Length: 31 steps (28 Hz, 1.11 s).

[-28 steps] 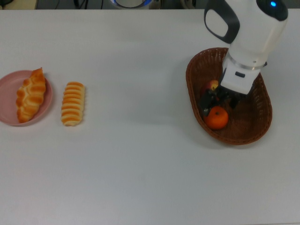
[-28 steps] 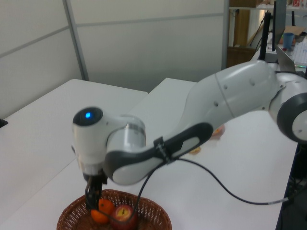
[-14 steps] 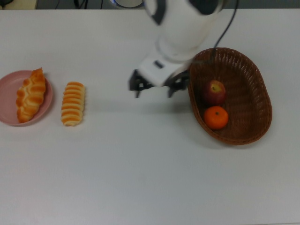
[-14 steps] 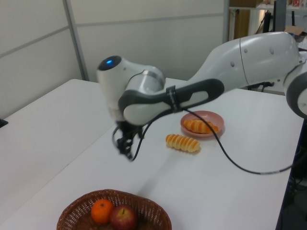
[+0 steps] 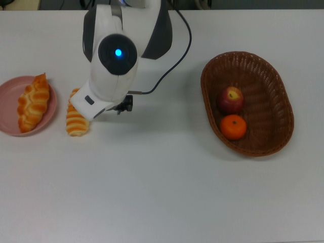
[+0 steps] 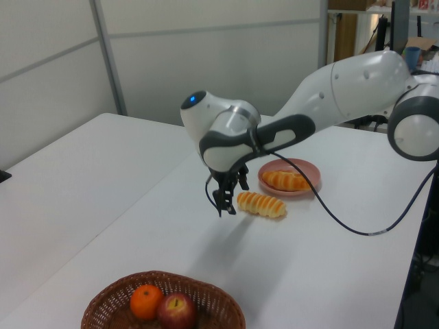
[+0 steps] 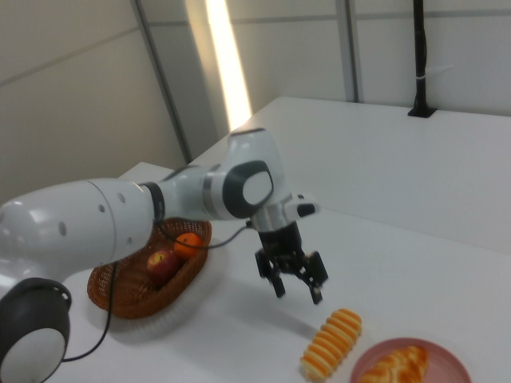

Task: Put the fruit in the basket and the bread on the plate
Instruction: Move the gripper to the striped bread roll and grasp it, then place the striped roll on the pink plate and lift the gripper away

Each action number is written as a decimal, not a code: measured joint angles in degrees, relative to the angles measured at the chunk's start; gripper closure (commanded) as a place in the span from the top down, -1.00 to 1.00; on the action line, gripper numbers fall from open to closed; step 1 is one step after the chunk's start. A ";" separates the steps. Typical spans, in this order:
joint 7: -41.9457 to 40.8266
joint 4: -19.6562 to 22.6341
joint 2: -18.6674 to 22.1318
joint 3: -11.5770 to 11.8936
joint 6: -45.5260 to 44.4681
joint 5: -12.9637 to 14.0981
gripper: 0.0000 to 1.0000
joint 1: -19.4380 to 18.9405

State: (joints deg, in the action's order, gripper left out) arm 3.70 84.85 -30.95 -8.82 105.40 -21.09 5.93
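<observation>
Apple [image 5: 230, 98] and tangerine [image 5: 233, 126] lie in the basket [image 5: 283, 96]; twisted roll [image 5: 33, 102] on the plate [image 5: 7, 96]; striped roll [image 7: 331, 343] remains on the table, gripper [image 7: 295, 281] spread above.

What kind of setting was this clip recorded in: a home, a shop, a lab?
Most likely a robotics lab or office. A robot arm works over a bare white table, plain partition panels stand behind it, and the left view's far right shows cluttered shelving.
</observation>
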 measured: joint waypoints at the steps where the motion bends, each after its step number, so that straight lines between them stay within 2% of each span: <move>1: 0.00 0.04 -0.59 0.05 0.00 -0.88 1.00 0.17; 6: 0.00 0.06 -3.16 0.15 0.74 -4.07 1.00 1.61; 8: 0.00 0.05 -3.96 0.18 1.39 -5.03 0.54 2.38; 9: 0.00 0.06 -4.19 0.18 1.61 -5.43 0.20 2.64; 12: 0.00 0.07 -4.73 0.21 1.98 -7.22 -1.00 3.19; 24: 0.18 -0.91 -4.59 0.33 2.31 -7.27 -1.00 4.46; 31: 0.18 -3.41 -3.65 0.38 3.18 -3.02 -1.00 7.96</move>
State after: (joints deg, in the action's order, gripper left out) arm 3.88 81.44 -34.60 -8.44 108.58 -24.11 13.89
